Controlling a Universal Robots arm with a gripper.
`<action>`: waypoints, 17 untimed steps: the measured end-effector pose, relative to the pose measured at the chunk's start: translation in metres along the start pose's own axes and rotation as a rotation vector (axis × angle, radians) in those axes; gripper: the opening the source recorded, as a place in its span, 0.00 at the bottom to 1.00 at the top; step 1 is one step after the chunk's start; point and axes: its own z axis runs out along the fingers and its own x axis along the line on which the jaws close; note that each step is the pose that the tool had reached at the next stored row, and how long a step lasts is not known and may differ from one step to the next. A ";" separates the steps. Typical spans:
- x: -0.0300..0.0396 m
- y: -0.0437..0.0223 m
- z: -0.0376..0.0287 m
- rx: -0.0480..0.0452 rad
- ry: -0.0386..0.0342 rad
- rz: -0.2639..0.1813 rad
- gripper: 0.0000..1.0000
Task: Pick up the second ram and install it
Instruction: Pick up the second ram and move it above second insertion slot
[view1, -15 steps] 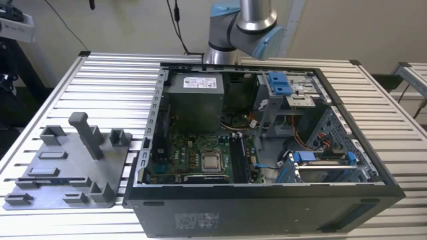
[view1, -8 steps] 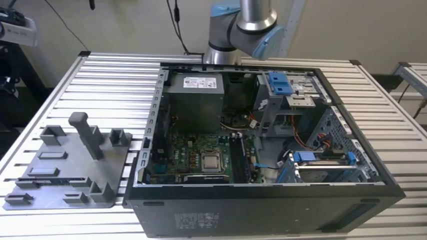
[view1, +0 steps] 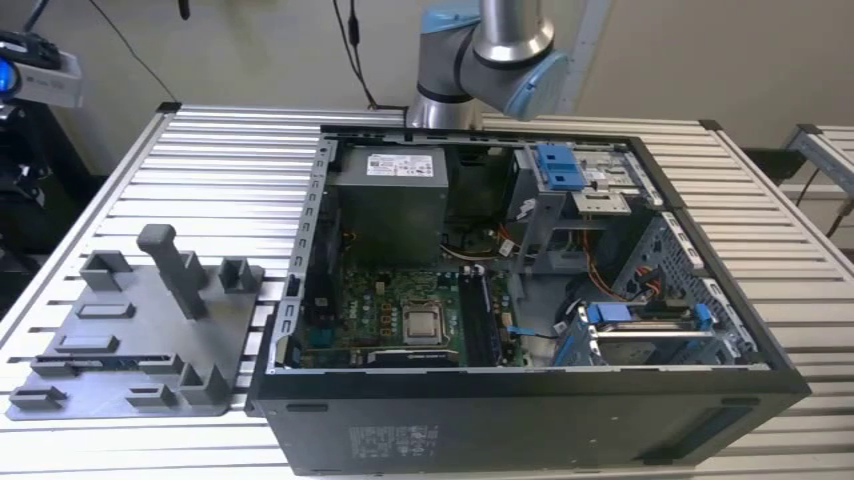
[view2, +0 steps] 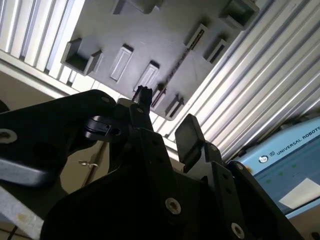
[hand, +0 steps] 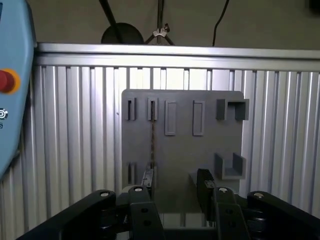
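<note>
While spread and empty, two jaws over one ram (hand: 152, 135) in one holder plate (hand: 182, 145).

The slatted metal table (view1: 214, 150) bears an open computer case (view1: 534, 420) mid-table and a grey holder plate (view1: 140, 335) near one corner.

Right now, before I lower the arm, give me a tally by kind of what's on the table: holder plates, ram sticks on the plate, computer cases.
Grey holder plate: 1
Ram stick, standing on edge in the plate: 1
Open computer case: 1
Total: 3
</note>
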 end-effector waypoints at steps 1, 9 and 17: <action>0.0001 0.0000 0.0016 -0.0002 0.0002 0.000 0.48; 0.0004 -0.0002 0.0093 -0.0007 0.0014 -0.001 0.48; 0.0005 -0.0002 0.0126 -0.0005 0.0040 -0.001 0.48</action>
